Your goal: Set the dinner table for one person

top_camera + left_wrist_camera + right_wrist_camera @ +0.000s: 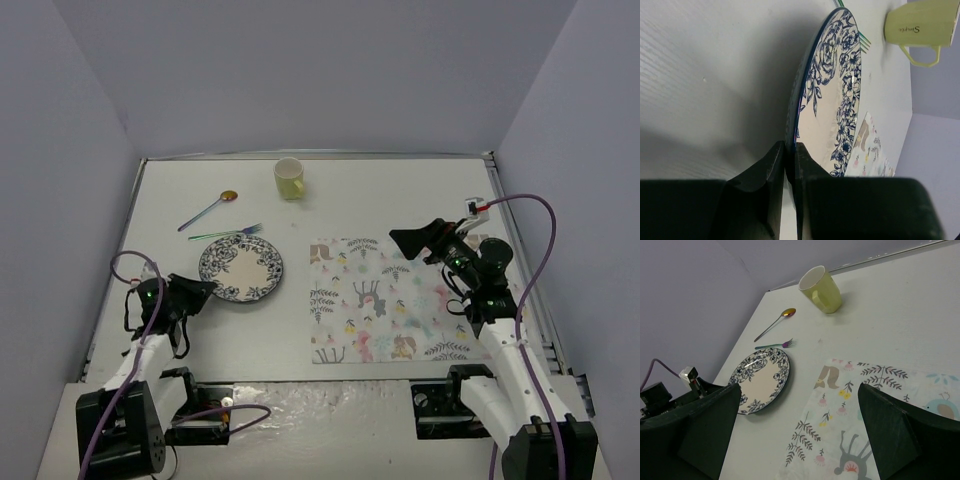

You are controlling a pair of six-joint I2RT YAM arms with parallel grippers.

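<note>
A blue-flowered plate (pixel 241 268) sits on the left part of the dinner table (pixel 400 195). My left gripper (pixel 202 289) is shut on its near-left rim; in the left wrist view the fingers (pixel 775 165) pinch the plate's (pixel 832 100) edge, which is raised a little off the table. A green fork (pixel 225 234) lies just behind the plate, and a spoon (pixel 208 210) lies farther back. A yellow mug (pixel 289 178) stands upright at the back. My right gripper (pixel 410 240) hangs open over the printed mat (pixel 385 300), holding nothing.
From the right wrist I see the plate (pixel 762 379), fork (pixel 775 345), spoon (pixel 775 322), mug (pixel 821 290) and mat (pixel 880 410). Grey walls close in the table on three sides. The arm bases and their cables sit along the near edge.
</note>
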